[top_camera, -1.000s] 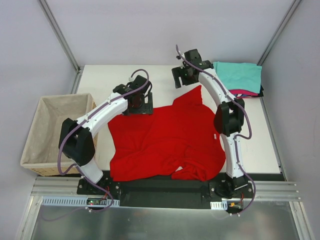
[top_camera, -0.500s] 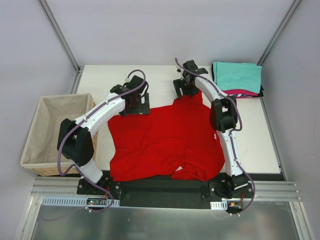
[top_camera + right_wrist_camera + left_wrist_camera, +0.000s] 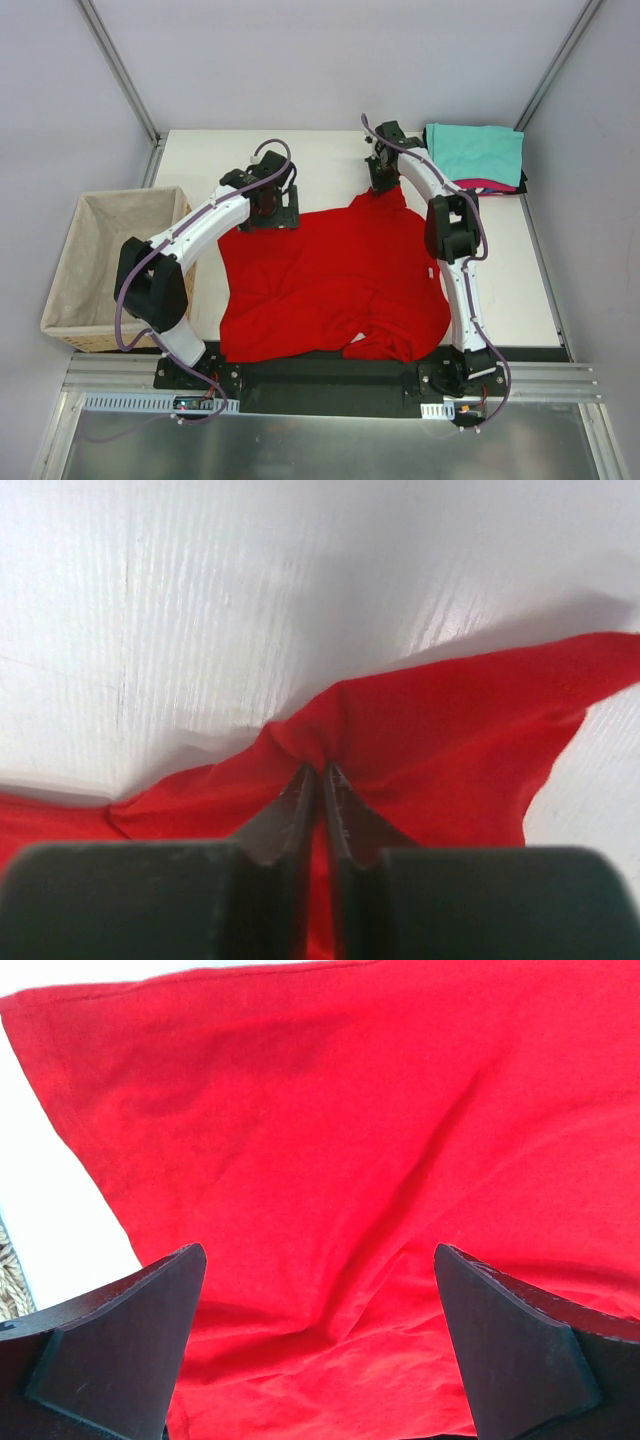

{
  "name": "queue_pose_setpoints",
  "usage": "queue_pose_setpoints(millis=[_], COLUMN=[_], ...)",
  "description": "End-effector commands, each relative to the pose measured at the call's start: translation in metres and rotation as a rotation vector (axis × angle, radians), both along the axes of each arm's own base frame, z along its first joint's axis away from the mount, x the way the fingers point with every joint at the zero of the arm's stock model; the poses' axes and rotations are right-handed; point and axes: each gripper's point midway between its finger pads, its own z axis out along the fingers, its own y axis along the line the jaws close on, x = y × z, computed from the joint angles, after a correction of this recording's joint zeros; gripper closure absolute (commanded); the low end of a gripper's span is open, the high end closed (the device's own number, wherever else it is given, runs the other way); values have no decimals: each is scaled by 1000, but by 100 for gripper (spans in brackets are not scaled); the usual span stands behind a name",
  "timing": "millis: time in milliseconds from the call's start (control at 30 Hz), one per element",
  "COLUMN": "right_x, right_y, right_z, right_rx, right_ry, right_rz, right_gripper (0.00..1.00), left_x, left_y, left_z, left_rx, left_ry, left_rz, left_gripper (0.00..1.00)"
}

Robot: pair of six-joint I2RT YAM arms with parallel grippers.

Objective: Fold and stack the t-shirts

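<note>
Left wrist view: the red t-shirt point(image 3: 340, 1160) runs off the right and bottom edges, the left gripper point(image 3: 318, 1260) is cut off low in the frame, and just a sliver of basket point(image 3: 5, 1285) peeks in at lower left. Right wrist view: the right gripper point(image 3: 320, 775) body blurs across the bottom. Top view, upper right: the teal t-shirt point(image 3: 478, 150) hides all but thin edges of the pink t-shirt point(image 3: 487, 185) and black t-shirt point(image 3: 497, 192)

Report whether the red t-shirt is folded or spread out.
Spread, rumpled: the red t-shirt lies open across the table, near hem bunched.
</note>
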Motion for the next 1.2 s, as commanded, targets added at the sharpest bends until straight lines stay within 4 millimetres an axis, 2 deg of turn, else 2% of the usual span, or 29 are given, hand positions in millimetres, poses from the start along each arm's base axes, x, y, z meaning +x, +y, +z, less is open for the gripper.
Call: queue_pose_setpoints(millis=[0, 133, 200, 267, 300, 333, 367, 400, 433, 467, 533, 567, 667, 767, 867, 900, 933, 1000, 1033, 1100, 1133, 1167], right_x=[-13, -23, -26, -40, -43, -45, -56, -63, -69, -80, -89, -90, -96, -95, -102, -108, -117, -133, -143, -158, -165, -174], right_y=[13, 24, 23, 22, 28, 23, 19, 20, 19, 11, 12, 9, 4, 0, 1, 5, 4, 9, 2, 0, -2, -8], right_z=[14, 23, 29, 36, 40, 58, 48, 51, 63, 55, 57, 64, 61, 67, 74, 82, 75, 73, 63, 56, 53, 44], right_rx=[17, 5, -8, -20, -10, -24, -54, -66, -67, -104, -116, -126, -157, -176, -162, -153, -162, -164, -203, -233, -238, -266], right_ry=[3, -12, -30, -38, -54, -99, -85, -91, -113, -95, -114, -139, -131, -140, -154, -171, -155, -143, -125, -106, -98, -79], right_rz=[5, 26, 15, 4, 12, -9, -14, -11, -16, -28, -26, -35, -38, -49, -62, -54, -54, -34, -55, -56, -73, -77], right_gripper=[99, 99, 99, 99, 99, 99, 99, 99, 99, 99, 99, 99, 99, 99, 99, 99, 99, 99, 99, 99, 93, 79], left_x=[2, 1, 0, -1, -3, -3, -4, -5, -5, -6, -8, -8, -10, -11, -13, -14, -14, -14, -15, -15, -15, -14], left_y=[0, -1, 0, 2, 3, 3, 3, 3, 3, 2, 1, 1, -1, -2, 1, 2, 2, 2, 2, 1, 1, 0], left_z=[7, 6, 7, 7, 6, 6, 7, 5, 5, 6, 4, 6, 6, 7, 4, 1, 1, 0, -2, -3, -3, -4], left_rx=[-23, -28, -27, -24, -23, -24, -26, -28, -28, -35, -44, -54, -69, -76, -62, -56, -56, -60, -59, -61, -61, -63], left_ry=[-11, -7, -13, -15, -11, -12, -16, -13, -12, -15, -11, -17, -14, -17, -14, -8, -8, -7, -2, 1, 3, 4], left_rz=[-2, -3, -1, 0, 2, 2, 2, 2, 2, 2, 1, 2, -3, -7, -5, -3, -3, -1, -2, -3, -3, -3], left_gripper=[1, 1, 1, 1, 1, 1, 1, 1, 1, 1, 1, 1, 1, 1, 1, 1, 1, 1, 1, 1, 1, 1])
